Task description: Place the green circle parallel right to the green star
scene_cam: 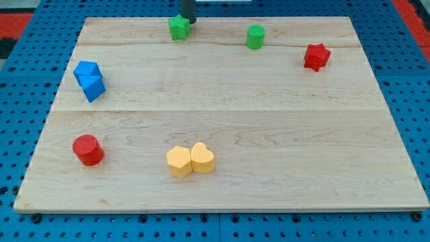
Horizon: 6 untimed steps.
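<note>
My tip (188, 22), a bare rod holding nothing, touches the green star (179, 27); the green circle (255, 36) lies toward the view's right.

At the view's top, my tip (189, 21) sits just right of the green star (179, 27), nearly touching it. The green circle (255, 37) stands well apart to the right, the red star (316, 56) beyond it. Two blue blocks (89, 80) touch at left; a red cylinder (87, 149) and two touching yellow blocks (191, 160) lie lower on the wooden board (269, 134).
</note>
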{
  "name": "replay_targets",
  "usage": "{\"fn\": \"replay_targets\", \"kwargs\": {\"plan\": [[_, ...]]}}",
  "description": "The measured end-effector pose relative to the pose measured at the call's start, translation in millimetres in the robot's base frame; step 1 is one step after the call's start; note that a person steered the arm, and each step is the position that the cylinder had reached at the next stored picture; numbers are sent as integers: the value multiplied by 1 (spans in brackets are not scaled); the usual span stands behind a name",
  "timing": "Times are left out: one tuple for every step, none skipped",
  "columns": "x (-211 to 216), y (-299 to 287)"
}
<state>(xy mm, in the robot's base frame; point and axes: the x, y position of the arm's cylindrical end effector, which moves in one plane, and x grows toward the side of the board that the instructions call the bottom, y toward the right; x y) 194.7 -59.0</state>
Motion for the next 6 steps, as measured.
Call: {"fn": "replay_targets", "kwargs": {"plan": [[0,-12],[11,15],[43,48],[63,103],[80,126],[60,145]]}}
